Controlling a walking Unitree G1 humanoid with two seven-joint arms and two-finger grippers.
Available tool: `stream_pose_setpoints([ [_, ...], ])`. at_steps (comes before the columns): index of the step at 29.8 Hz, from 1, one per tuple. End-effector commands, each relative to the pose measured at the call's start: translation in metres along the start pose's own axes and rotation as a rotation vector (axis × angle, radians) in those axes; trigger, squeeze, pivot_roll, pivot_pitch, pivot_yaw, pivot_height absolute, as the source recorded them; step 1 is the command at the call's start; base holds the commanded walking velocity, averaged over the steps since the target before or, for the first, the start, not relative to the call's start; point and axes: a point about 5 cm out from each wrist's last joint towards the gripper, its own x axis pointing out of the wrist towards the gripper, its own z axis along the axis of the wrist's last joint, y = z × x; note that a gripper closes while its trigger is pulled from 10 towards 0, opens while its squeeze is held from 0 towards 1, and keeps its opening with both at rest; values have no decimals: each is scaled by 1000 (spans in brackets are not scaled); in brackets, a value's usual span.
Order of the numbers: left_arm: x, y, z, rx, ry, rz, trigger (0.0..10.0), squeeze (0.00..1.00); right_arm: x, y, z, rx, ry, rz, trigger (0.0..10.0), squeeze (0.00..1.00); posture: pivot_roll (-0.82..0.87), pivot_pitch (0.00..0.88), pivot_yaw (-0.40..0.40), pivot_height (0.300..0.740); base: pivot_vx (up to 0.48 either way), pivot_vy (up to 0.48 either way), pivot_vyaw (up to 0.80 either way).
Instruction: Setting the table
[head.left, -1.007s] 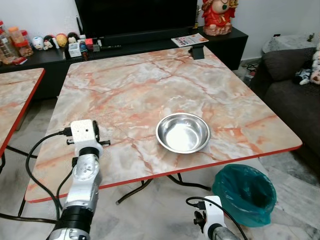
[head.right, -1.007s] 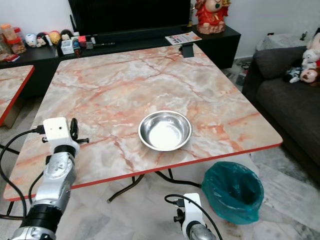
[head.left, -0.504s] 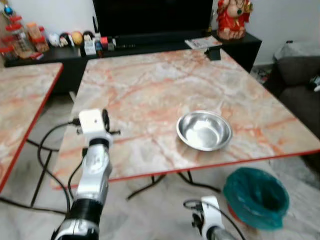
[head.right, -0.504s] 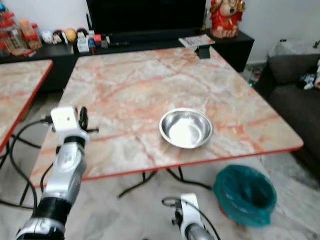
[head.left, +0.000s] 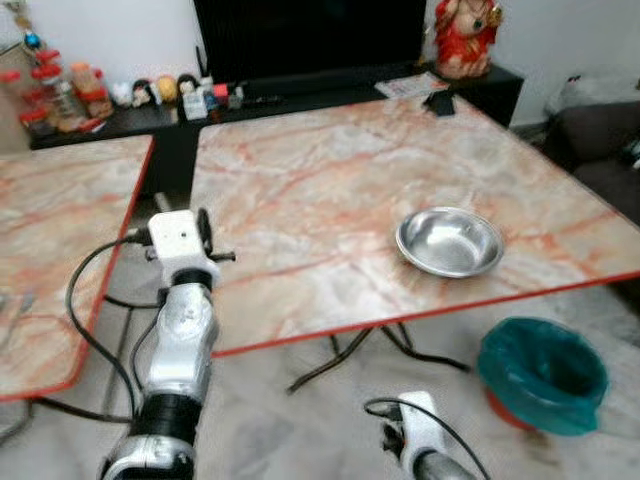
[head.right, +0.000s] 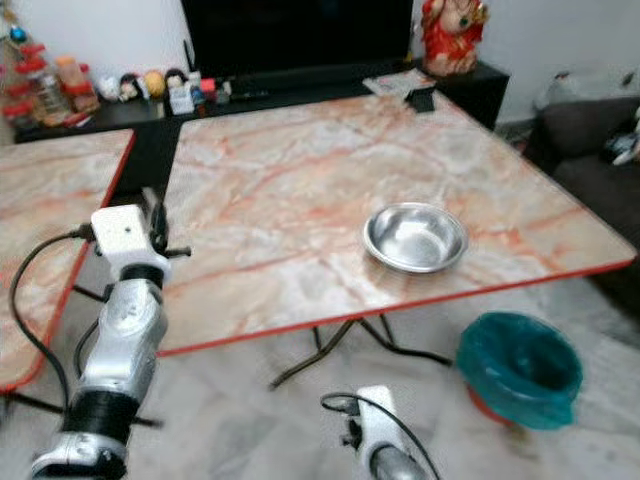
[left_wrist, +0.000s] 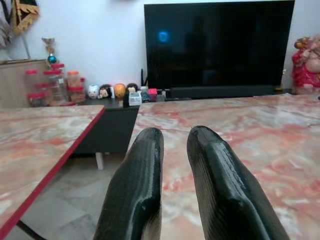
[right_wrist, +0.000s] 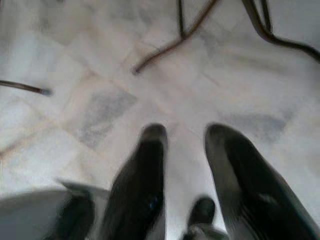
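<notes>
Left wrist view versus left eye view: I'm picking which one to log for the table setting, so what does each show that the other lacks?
The left wrist view alone clearly shows the left gripper's two black fingers, slightly apart with nothing between them. The left eye view alone shows the steel bowl on the table near its front edge, the teal bin on the floor and the right arm low down. Both show the marble table, the second table to its left, the TV and the red figurine.
</notes>
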Motion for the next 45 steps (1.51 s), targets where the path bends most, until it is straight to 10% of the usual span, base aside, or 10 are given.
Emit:
stream_pose_setpoints([
  [1, 5, 8, 11, 22, -43, 19, 10000, 0, 2, 9, 3, 8, -13, 19, 10000, 0, 75, 0, 69, 740, 0, 352, 800],
  [38, 7, 9, 14, 32, -45, 24, 10000, 0, 2, 6, 3, 57, -11, 7, 10000, 0, 87, 0, 55, 740, 0, 304, 355],
  [45, -3, 27, -26, 72, 152, -35, 10000, 0, 2, 6, 4, 62, -8, 0, 10000, 0, 88, 0, 56, 740, 0, 0, 0],
])
